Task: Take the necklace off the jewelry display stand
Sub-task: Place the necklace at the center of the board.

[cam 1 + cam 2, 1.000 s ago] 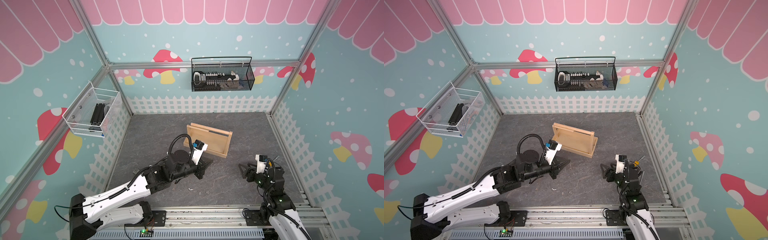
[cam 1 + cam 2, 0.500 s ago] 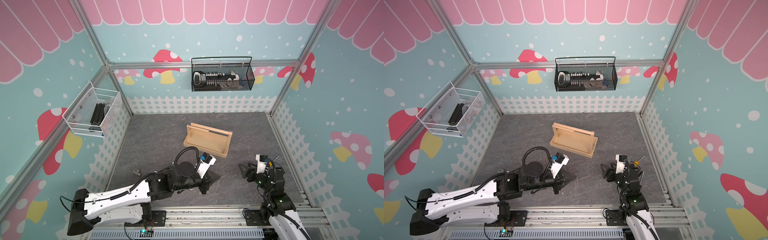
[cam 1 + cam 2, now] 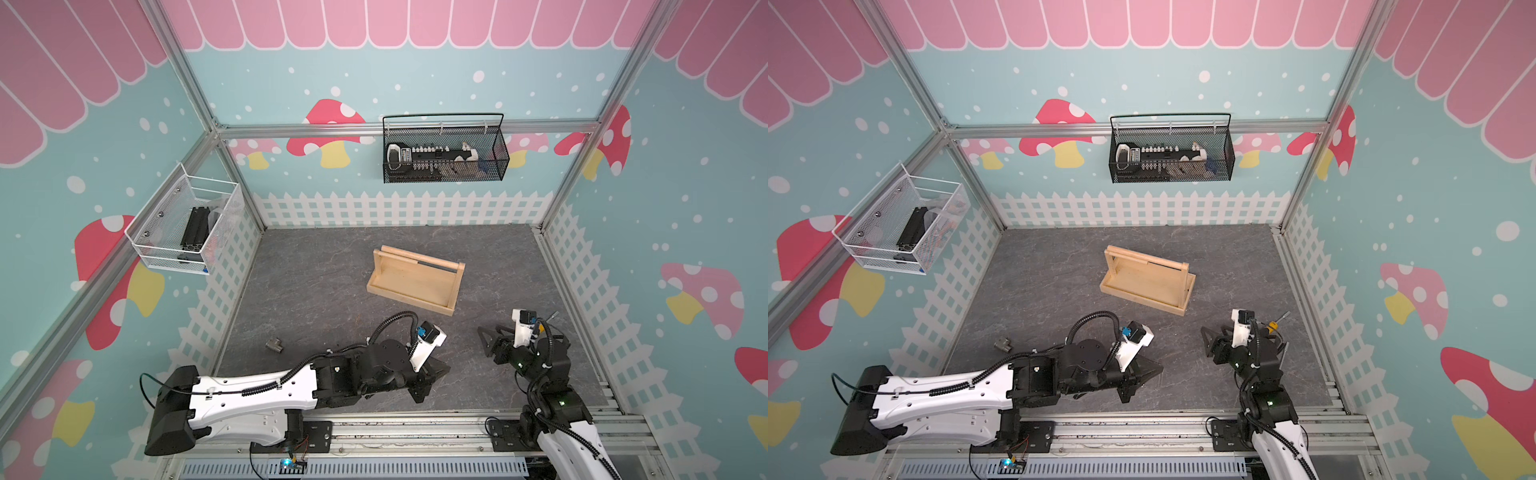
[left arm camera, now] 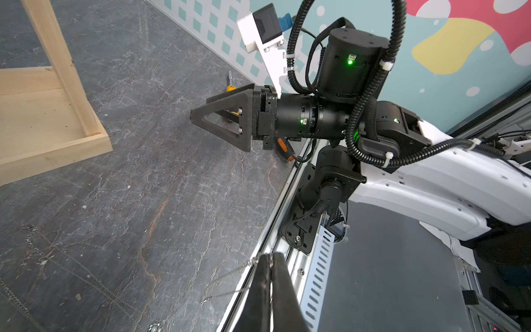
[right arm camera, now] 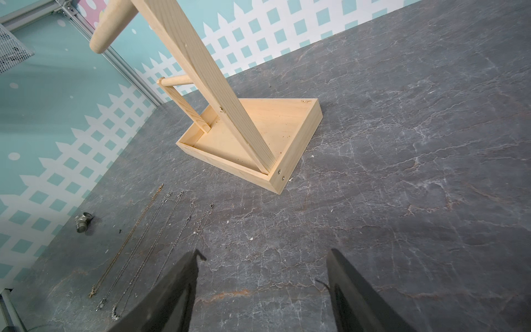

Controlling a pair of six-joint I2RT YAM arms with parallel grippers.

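Jaws of the left gripper are pressed flat together at 6 o'clock well above the grey floor, close to the front rail. The necklace, a thin silver chain, is pinched at their very tips, its loop trailing away below them; whether it touches the floor I cannot tell. At 4 o'clock the right gripper hovers low, pointing toward 10 o'clock, its jaws standing wide apart with nothing between them. In the right wrist view a row of other chains, one gold and the rest silver, lies stretched out side by side on the floor between that gripper and a small metal fitting at 8 o'clock. Past them, just beyond the middle toward 1 o'clock, the jewelry display stand sits upright and well apart from both grippers. A white mesh basket hangs at 10 o'clock and a black mesh basket on the back wall at 12.
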